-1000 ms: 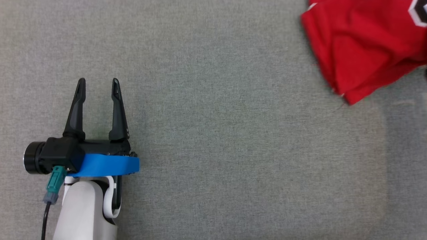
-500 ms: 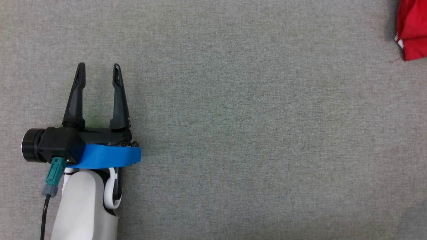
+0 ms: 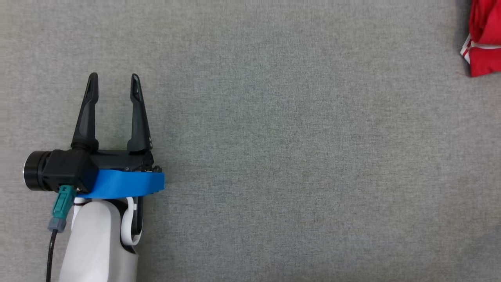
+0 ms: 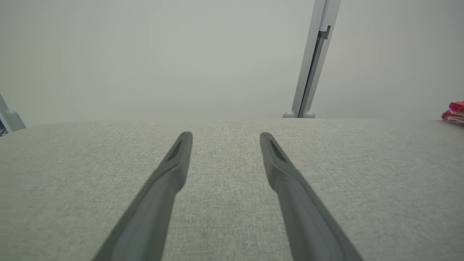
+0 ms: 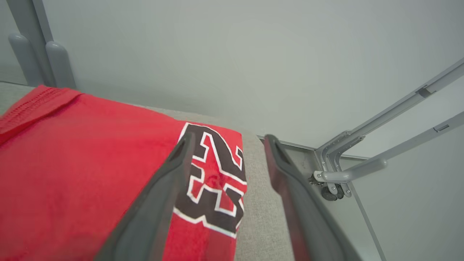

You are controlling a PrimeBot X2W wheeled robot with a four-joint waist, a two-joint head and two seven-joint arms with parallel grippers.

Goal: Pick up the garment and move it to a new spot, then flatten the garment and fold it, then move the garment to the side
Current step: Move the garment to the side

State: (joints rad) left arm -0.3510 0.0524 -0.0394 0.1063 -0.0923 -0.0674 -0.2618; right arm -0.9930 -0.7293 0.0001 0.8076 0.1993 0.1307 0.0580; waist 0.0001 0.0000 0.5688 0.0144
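The garment [image 3: 483, 39] now lies at the far right edge of the table [image 3: 274, 156]. A moment ago it filled much of the upper right corner from the head camera; now there's just a red sliver. The right gripper [image 5: 229, 137] has just let go: its fingers stand wide apart above the folded red cloth, holding nothing. The left gripper [image 3: 114, 76] sits open and empty, well apart. To my eye, the move to the side looks finished.
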